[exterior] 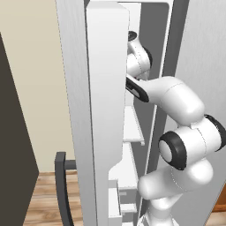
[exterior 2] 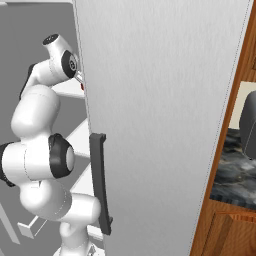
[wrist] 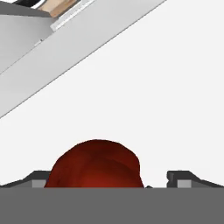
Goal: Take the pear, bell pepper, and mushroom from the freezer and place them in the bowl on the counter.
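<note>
White freezer shelf (wrist: 166, 96) bears the bell pepper (wrist: 95, 165) between the spread hand (wrist: 111, 180).

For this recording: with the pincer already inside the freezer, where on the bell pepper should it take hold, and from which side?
Across the bell pepper's rounded body, straight on along the hand's present line. In the hand view the red dome sits on the white freezer shelf between the fingertips of the open pincer, one on each side. The bulging sides offer opposed faces; advancing a little before closing would probably seat it better.

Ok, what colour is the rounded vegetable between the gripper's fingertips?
Glossy dark red bell pepper, clearest in the hand view.
</note>
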Tool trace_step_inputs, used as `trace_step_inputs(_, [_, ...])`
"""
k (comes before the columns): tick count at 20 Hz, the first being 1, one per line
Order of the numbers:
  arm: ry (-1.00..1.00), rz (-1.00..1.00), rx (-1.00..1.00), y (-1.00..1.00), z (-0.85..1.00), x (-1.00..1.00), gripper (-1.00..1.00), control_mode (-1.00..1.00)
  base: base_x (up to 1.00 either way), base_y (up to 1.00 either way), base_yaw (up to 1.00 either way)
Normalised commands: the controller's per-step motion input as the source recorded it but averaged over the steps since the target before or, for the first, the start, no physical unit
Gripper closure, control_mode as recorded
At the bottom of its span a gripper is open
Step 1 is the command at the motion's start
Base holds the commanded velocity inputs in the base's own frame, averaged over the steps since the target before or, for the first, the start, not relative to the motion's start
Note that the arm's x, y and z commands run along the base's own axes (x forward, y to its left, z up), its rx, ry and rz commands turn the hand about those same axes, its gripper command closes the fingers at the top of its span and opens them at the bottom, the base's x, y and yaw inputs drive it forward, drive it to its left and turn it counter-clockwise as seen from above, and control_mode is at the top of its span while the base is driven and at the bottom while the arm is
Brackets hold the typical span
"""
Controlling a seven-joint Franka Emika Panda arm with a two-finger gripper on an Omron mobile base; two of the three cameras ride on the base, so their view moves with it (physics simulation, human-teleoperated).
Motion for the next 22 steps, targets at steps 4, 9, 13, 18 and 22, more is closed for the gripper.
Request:
trace_step_inputs(4, [0.01, 0.02, 0.0, 0.0, -0.25, 0.25, 1.0, -1.0, 0.0, 0.0, 0.0])
trace_step_inputs(9, [0.01, 0.02, -0.02, 0.0, -0.33, 0.27, 1.0, -1.0, 0.0, 0.0, 0.0])
trace_step_inputs(13, [0.0, 0.02, -0.02, 0.04, -0.36, 0.17, 1.0, -1.0, 0.0, 0.0, 0.0])
trace_step_inputs(18, [0.0, 0.0, -0.07, 0.52, -0.2, 0.02, 1.0, -1.0, 0.0, 0.0, 0.0])
trace_step_inputs(22, [0.0, 0.0, 0.0, 0.17, 0.08, -0.06, 1.0, -1.0, 0.0, 0.0, 0.0])
